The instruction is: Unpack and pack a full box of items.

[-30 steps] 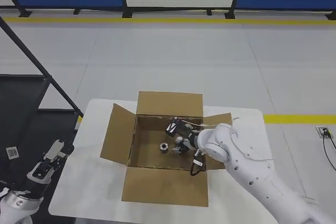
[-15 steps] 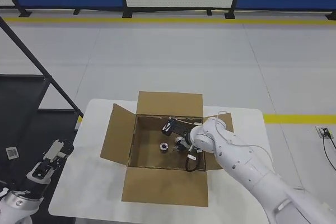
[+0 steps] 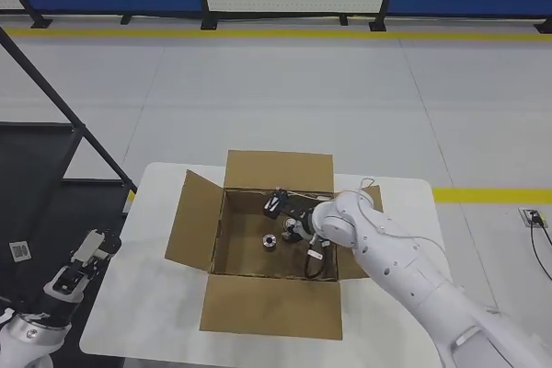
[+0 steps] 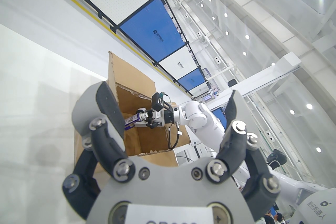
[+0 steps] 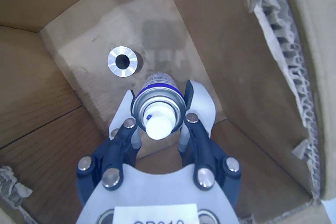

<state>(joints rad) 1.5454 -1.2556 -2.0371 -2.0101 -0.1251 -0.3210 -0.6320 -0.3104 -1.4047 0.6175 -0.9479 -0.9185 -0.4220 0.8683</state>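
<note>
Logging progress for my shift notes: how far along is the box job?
Done: nothing visibly finished. In hand: right gripper shut on the spray can, inside the box. To do: the metal cylinder stands on the box floor; left gripper open, away from the box.

Top cam is mounted above arms, aimed down; table (image 3: 156, 313) & open box (image 3: 271, 317) are taken in whole, from well off. Left wrist cam is held low at near left, tilted up toward box & ceiling. Right wrist cam is set close inside box, aimed at its floor. Box is shared by all 3 views, spray can (image 5: 158, 101) by both wrist cams.
</note>
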